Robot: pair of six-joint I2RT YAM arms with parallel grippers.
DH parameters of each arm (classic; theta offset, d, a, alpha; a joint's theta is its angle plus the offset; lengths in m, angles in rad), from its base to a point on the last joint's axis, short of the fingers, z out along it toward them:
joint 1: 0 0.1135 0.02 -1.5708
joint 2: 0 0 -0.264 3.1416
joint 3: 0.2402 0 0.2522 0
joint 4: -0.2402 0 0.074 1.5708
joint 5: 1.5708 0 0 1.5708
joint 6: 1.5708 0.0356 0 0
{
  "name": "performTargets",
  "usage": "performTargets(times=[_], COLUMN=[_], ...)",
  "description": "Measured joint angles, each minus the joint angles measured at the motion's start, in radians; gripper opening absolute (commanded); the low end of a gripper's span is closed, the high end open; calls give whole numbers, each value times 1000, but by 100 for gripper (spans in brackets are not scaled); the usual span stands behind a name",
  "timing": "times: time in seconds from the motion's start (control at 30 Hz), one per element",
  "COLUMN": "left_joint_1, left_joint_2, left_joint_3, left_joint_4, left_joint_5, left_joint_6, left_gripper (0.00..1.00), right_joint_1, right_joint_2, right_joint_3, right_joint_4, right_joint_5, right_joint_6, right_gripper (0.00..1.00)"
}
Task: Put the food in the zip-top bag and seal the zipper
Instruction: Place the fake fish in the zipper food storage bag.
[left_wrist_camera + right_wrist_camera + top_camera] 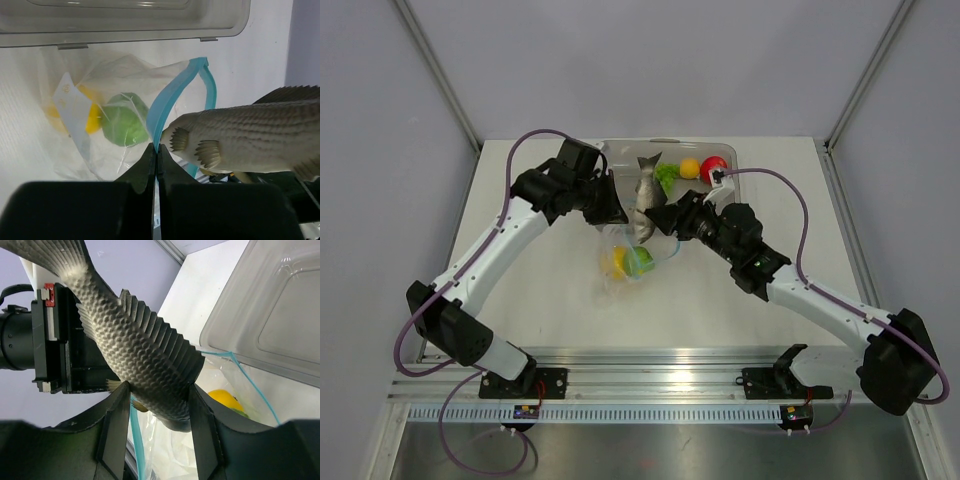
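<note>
Two hands were engaged, both over the bag. The left hand [156, 152] was clamped shut on the zipper [176, 92], pinching one lip of the zip-top bag [112, 75]. From that pinch the teal strip bowed up and away into an open loop, so the mouth stood open right in front of its fingertips.

The right hand [157, 427] gripped the grey-silver fish [142, 357], one finger on each flank near the head. The tail stuck up and out behind the hand, and the head poked just past the fingertips toward the bag. In the left wrist view the fish's snout sat at the zipper loop, just beside the left fingertips. I couldn't tell whether it touched the strip or had crossed the mouth.

The bag lay crumpled on the desk [540, 300], just in front of the grey-clear tray [620, 160], directly under and between the two hands. It already held the green round fruit [125, 125] and the yellow round fruit [92, 120], side by side and deeper in than the zipper.

The tray sat at the far edge of the desk and held the green lettuce [666, 177], the orange round fruit [690, 167] and the red round fruit [713, 168] in a row. All three were beyond the right hand and clear of it.
</note>
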Motion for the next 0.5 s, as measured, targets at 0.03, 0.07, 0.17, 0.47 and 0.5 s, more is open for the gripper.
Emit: performTargets(times=[0.03,0.07,0.17,0.47,0.5], left_joint_1=[2,5,8,19,18], left_joint_2=[0,0,0,0,0], left_joint_3=[0,0,0,-5,-8], left_joint_4=[3,6,18,74,81], left_joint_5=[7,15,37,93,97], left_joint_6=[-4,-10,-23,-68,-70], left_gripper=[0,0,0,0,0], right_joint_1=[6,13,34,74,77], right_joint_2=[0,0,5,63,72], right_joint_3=[-6,-12,-35,-161,-161], right_joint_4=[7,14,55,197,204], right_joint_5=[8,12,45,134,134], right_joint_6=[6,13,35,158,164], right_gripper=[17,18,18,9,9])
